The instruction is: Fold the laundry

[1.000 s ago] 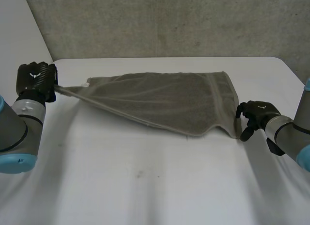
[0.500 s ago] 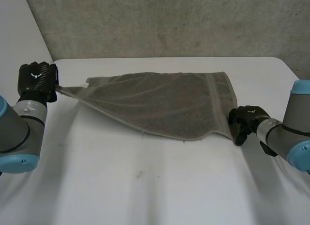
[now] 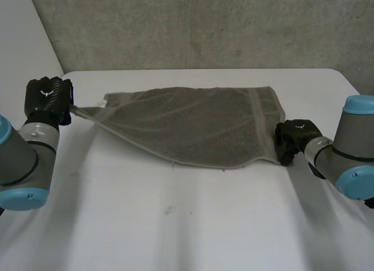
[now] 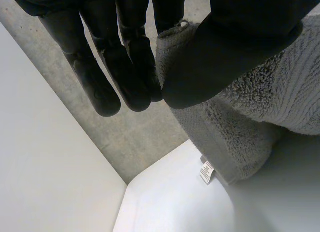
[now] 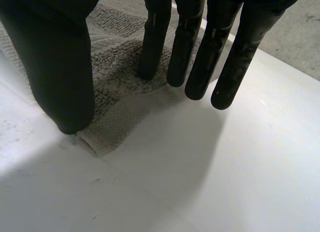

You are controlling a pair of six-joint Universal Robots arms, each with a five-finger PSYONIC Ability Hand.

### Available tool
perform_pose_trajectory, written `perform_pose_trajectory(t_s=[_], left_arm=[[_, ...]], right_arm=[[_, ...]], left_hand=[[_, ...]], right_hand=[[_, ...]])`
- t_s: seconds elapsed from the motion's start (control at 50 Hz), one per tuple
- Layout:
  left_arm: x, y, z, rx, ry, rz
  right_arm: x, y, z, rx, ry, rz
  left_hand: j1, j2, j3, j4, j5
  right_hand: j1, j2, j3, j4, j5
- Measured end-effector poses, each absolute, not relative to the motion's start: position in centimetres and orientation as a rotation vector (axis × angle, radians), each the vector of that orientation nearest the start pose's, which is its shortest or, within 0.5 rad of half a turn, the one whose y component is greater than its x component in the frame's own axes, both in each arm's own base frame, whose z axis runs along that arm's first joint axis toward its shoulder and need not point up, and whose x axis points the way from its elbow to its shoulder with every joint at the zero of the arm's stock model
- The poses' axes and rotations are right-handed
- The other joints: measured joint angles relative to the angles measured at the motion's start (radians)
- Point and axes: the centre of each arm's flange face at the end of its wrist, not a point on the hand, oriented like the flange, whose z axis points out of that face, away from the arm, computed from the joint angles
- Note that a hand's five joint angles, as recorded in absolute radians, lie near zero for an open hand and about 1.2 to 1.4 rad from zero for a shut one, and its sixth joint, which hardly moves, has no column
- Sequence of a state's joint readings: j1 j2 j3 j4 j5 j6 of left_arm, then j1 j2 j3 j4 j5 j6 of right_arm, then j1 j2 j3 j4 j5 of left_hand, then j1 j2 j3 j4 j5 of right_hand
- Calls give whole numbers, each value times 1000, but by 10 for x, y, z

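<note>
Two sets of fingers meet one towel (image 3: 198,128). The left hand's (image 4: 235,47) fingers (image 4: 132,67) and thumb are clamped on the towel's left corner, holding it off the table (image 3: 175,224), probably to keep that edge taut for folding. The right hand's (image 5: 60,67) fingers (image 5: 192,52) are straight and apart from the thumb, tips on the towel's near right corner, apparently readying a grasp. The towel's middle lies flat.

white table (image 3: 175,224), grey towel (image 3: 198,128) lying spread on it
</note>
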State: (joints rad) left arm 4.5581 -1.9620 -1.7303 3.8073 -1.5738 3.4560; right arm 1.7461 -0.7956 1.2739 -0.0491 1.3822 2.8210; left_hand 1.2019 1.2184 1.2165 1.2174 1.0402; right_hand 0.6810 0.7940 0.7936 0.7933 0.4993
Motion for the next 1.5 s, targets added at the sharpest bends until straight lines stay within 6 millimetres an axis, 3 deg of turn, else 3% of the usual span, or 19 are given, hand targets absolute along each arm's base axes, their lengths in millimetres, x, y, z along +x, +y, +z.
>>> perform_pose_trajectory(t_s=[0.1, 0.12, 0.18, 0.54, 0.62, 0.68, 0.8, 0.86, 1.02, 1.1, 1.22, 1.3, 1.5], left_arm=[[-188, -351, 191, 466, 1959, -2252], [-188, -350, 191, 468, 1960, -2253], [-189, -350, 191, 471, 1961, -2254], [-196, -337, 186, 514, 2000, -2228], [-201, -322, 181, 560, 2058, -2183], [-200, -296, 177, 618, 2190, -2052], [-192, -264, 174, 661, 2349, -1862], [-185, -235, 180, 689, 2429, -1755], [-179, -196, 200, 798, 2416, -1728], [-177, -189, 206, 853, 2383, -1734], [-177, -196, 210, 888, 2359, -1756], [-179, -214, 206, 890, 2357, -1774], [-197, -306, 173, 861, 2335, -1818]], right_arm=[[217, -377, 114, -780, 2436, -1688], [218, -379, 115, -779, 2428, -1702], [218, -381, 117, -775, 2415, -1729], [215, -378, 141, -789, 2389, -1793], [210, -366, 148, -861, 2434, -1748], [195, -343, 160, -1029, 2527, -1657], [165, -326, 172, -1161, 2645, -1557], [146, -311, 176, -1230, 2716, -1461], [125, -284, 195, -1331, 2780, -1363], [116, -277, 202, -1399, 2796, -1349], [112, -279, 209, -1439, 2792, -1390], [113, -292, 209, -1397, 2782, -1458], [140, -357, 184, -1144, 2716, -1604]], left_hand=[[0, 0, 0, 0, 0], [0, 0, 0, 0, 0], [0, 0, 0, 0, 0], [0, 0, 0, 0, 0], [0, 0, 0, 0, 0], [0, 0, 0, 0, 0], [0, 0, 0, 0, 0], [0, 0, 0, 0, 0], [0, 0, 0, 0, 0], [0, 0, 0, 0, 0], [0, 0, 0, 0, 0], [0, 0, 0, 0, 0], [0, 0, 0, 0, 0]], right_hand=[[89, 104, 103, 105, 150], [206, 246, 248, 249, 323], [277, 380, 379, 386, 460], [277, 382, 390, 398, 478], [277, 382, 393, 398, 478], [277, 382, 393, 398, 480], [277, 382, 393, 398, 483], [277, 382, 393, 398, 483], [277, 382, 393, 398, 485], [277, 382, 393, 399, 485], [277, 382, 393, 399, 485], [277, 382, 393, 399, 485], [277, 382, 393, 399, 487]])
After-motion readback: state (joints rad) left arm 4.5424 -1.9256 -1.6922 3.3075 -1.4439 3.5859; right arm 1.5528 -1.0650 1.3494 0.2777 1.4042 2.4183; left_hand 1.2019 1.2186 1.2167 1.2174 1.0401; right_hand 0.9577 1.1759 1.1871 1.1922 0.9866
